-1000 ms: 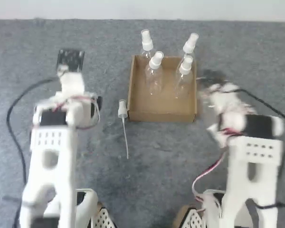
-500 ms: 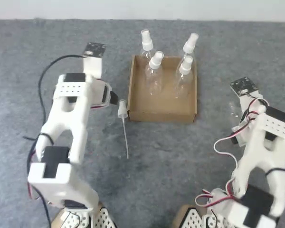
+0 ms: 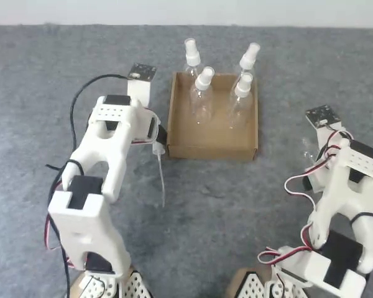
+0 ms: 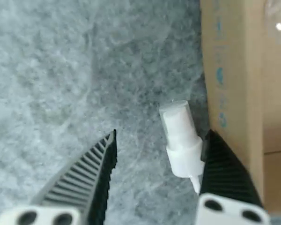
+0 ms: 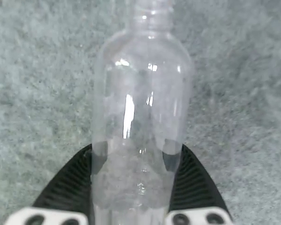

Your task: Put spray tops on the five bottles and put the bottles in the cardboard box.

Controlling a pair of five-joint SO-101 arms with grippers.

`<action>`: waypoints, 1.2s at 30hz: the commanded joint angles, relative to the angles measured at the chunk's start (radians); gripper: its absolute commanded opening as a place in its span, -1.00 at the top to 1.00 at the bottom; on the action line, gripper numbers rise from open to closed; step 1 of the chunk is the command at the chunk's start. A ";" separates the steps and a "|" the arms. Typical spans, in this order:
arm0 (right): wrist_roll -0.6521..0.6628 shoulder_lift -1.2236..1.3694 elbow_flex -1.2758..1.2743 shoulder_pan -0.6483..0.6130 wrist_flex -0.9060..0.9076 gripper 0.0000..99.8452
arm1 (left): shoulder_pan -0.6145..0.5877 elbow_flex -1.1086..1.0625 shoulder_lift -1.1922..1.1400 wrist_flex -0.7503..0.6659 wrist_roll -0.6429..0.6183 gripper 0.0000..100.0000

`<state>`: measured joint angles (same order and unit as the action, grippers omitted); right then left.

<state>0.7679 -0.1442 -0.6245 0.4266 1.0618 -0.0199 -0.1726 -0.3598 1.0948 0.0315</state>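
At the left gripper (image 4: 161,136): jaws spread wide, straddling the loose spray top (image 4: 180,138). It lies on the grey carpet (image 4: 61,70), right up against the box-side finger.
Top and box: just beside the cardboard box (image 4: 229,70), outside its wall.
High view adds: a thin dip tube (image 3: 162,183) trailing from the top toward the arm bases.
Right gripper (image 5: 136,154): clamped on an uncapped clear bottle (image 5: 140,103), well right of the box.
Box contents: two capped bottles (image 3: 203,99) upright inside. The far pair (image 3: 191,57) is at the far rim, and I can't call whether it is inside or behind.
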 commanded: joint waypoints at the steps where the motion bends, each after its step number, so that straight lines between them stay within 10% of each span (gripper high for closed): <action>1: -0.015 -0.007 0.006 0.010 -0.015 0.99 | -0.008 0.042 -0.006 0.005 0.032 0.47; 16: -0.017 -0.005 -0.077 0.030 -0.097 0.99 | 0.011 0.044 -0.032 -0.002 0.057 0.86; 24: -0.017 -0.007 -0.080 0.082 -0.097 0.99 | 0.011 0.044 -0.034 -0.057 0.048 0.56; 36: -0.017 -0.005 -0.081 0.087 -0.094 0.99 | 0.011 0.019 -0.032 -0.064 0.057 0.97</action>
<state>0.7603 -0.1442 -0.7119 0.4971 0.9805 -0.0138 -0.1711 -0.4058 1.0334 0.0821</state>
